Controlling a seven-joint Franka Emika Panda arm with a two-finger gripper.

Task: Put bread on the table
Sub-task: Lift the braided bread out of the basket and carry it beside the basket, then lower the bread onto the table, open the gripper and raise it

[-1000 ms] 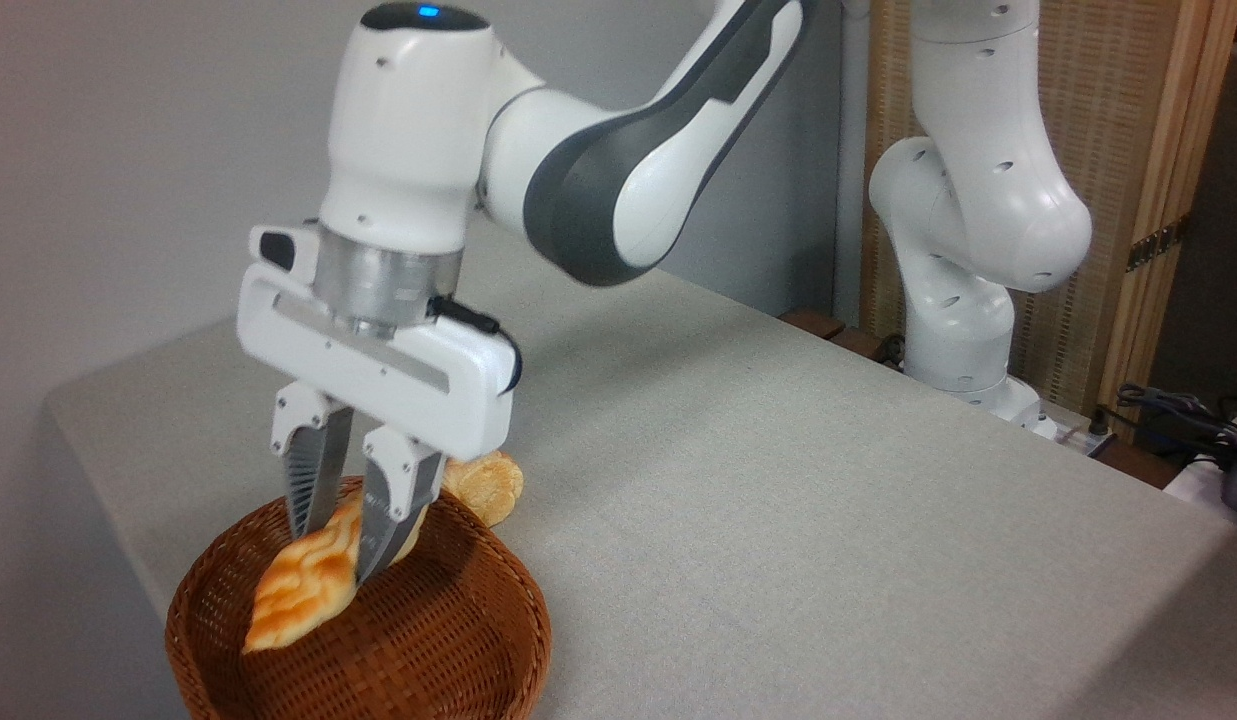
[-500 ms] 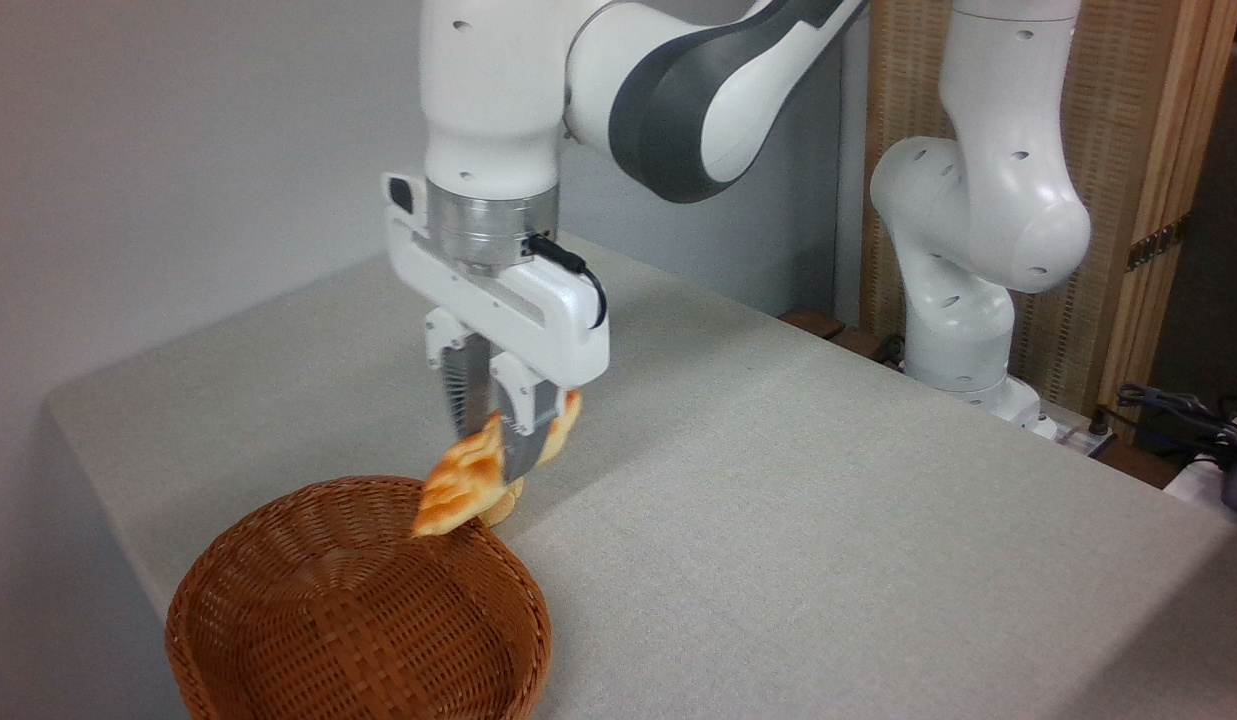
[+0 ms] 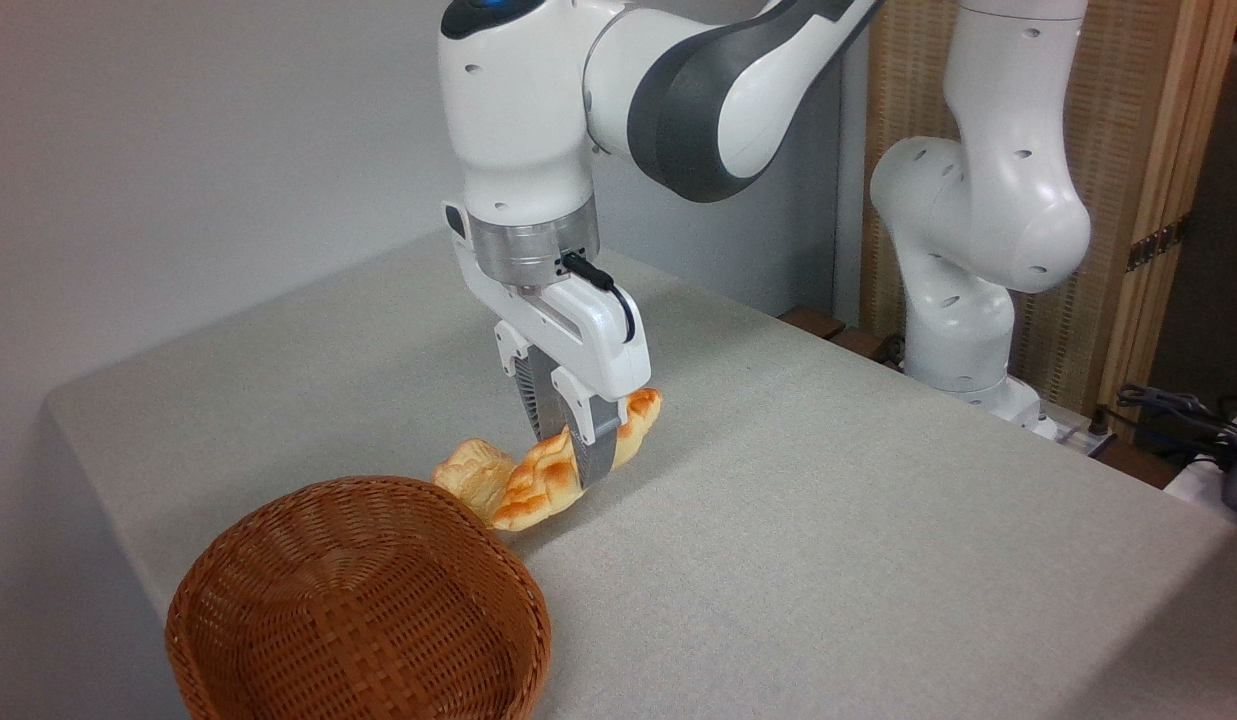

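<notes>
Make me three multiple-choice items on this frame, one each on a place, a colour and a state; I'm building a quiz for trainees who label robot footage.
1. Where is the bread?
A. in the basket
B. in the gripper, over the table just behind the basket
C. on the floor

2. What colour is the basket?
A. brown
B. blue
C. white

3. What state is the gripper in?
A. wide open, holding nothing
B. out of view
C. shut on the bread

Answers:
1 B: the loaf sits between the fingers above the table, and the basket holds nothing.
2 A: its woven wicker is brown.
3 C: both fingers press the loaf's middle.
</notes>
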